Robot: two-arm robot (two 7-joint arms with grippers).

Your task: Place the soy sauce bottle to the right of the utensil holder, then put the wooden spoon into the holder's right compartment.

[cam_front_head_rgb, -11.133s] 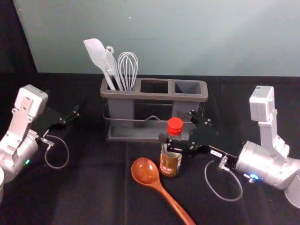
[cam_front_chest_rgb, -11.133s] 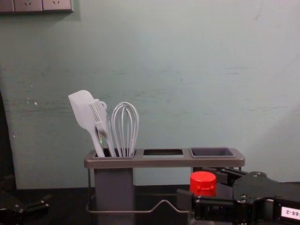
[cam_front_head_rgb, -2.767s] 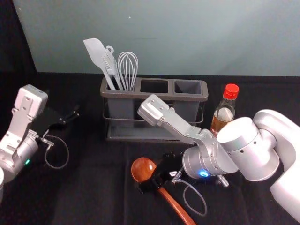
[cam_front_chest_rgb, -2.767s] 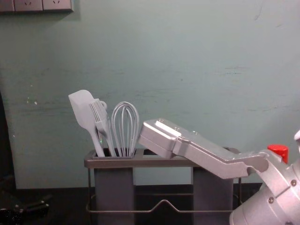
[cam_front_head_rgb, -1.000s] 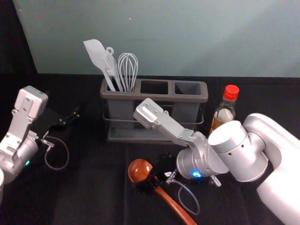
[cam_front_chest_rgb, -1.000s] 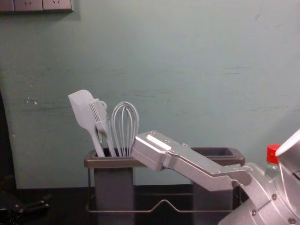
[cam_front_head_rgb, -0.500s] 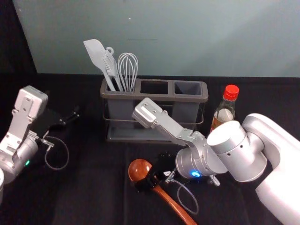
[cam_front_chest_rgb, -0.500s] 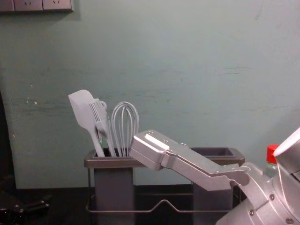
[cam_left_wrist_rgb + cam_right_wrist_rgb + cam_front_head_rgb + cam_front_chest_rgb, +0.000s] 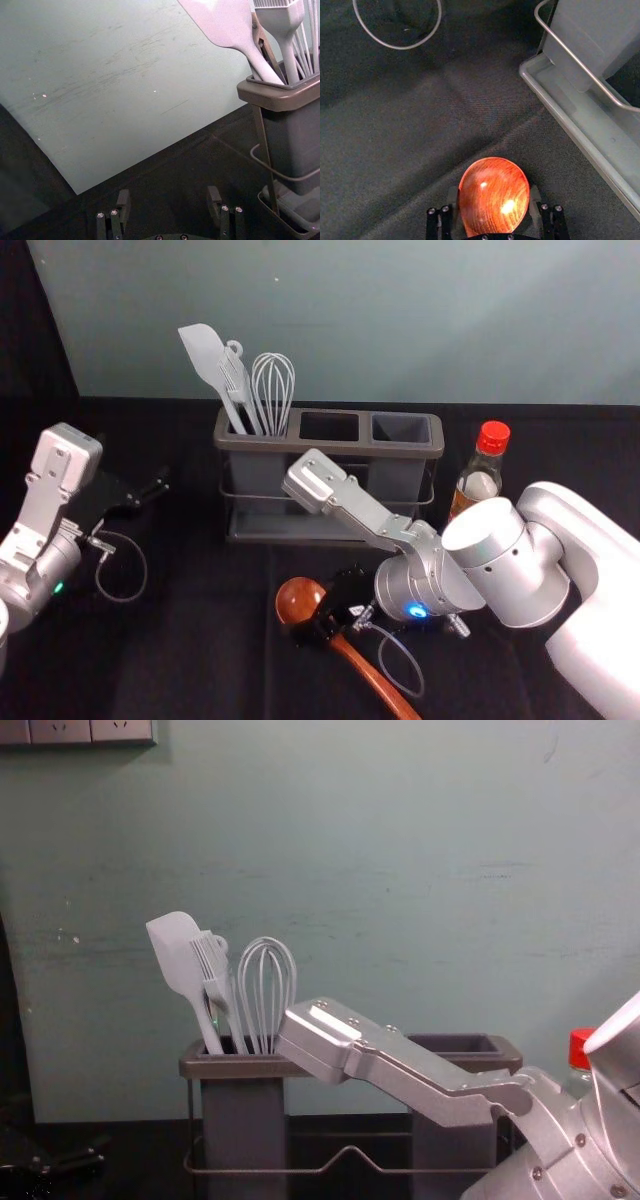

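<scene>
A: Start with the biggest things. What is laid out?

B: A dark tabletop (image 9: 180, 650). The robot's right arm (image 9: 590, 585) reaches in across it. Behind stands a grey-brown utensil holder (image 9: 330, 444) with three compartments; a white spatula (image 9: 207, 355), a brush (image 9: 236, 375) and a whisk (image 9: 272, 385) fill the left one. The right compartment (image 9: 402, 428) is empty.

A: And the soy sauce bottle (image 9: 481, 483)?

B: Upright, red-capped, just beside the holder on its right. I'd count that step as done.

A: So the wooden spoon (image 9: 299, 600) is the step in hand?

B: I judge so. It lies bowl up in front of the holder, handle (image 9: 375, 680) slanting toward the robot's right. The right end effector (image 9: 494, 189) is low over it, fingers closed with the bowl end gripped between them. The left end effector (image 9: 168, 192) is parked left of the holder, fingers wide apart around nothing.

A: What does the next move call for?

B: Keep hold of the spoon, lift, swing it upright, probably handle down, then lower it into that right compartment. The smooth, rounded bowl could roll or slip, and the forearm passes close to the bottle.
</scene>
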